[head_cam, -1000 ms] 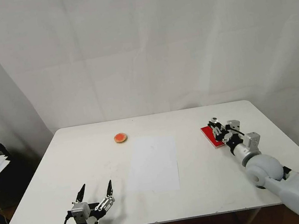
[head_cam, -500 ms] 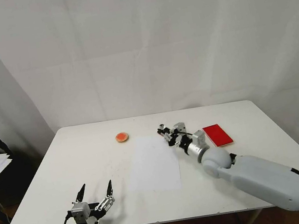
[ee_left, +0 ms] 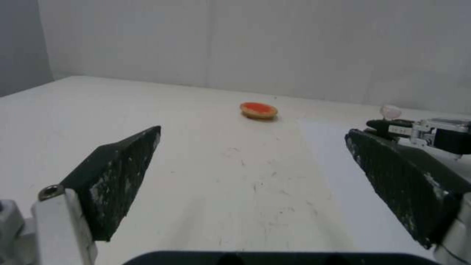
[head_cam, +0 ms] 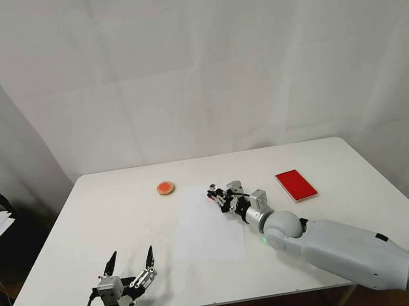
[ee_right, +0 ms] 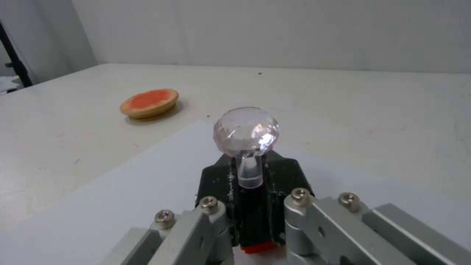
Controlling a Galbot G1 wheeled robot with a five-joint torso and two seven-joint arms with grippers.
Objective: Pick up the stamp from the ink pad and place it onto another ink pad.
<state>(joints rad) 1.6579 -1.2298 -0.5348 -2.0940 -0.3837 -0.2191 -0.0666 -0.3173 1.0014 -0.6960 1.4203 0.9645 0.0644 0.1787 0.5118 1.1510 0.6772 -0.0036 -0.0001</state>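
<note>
Stamp [ee_right: 248,154], black-based with a clear faceted knob, sits upright, clamped in your right gripper [head_cam: 217,196] over the white paper sheet [head_cam: 208,225]. Round orange-red, tan-rimmed pad [head_cam: 165,187] lies at ten o'clock from it, apart. Left gripper [head_cam: 130,263] idles, fingers spread, farther off.

The right pincer [ee_right: 248,206] grips the stamp [ee_right: 247,147] by its black base, clear knob upward, above a sheet of paper [ee_right: 123,191]. The round ink pad [ee_right: 149,102] lies well apart on the desk [ee_right: 343,95].
</note>
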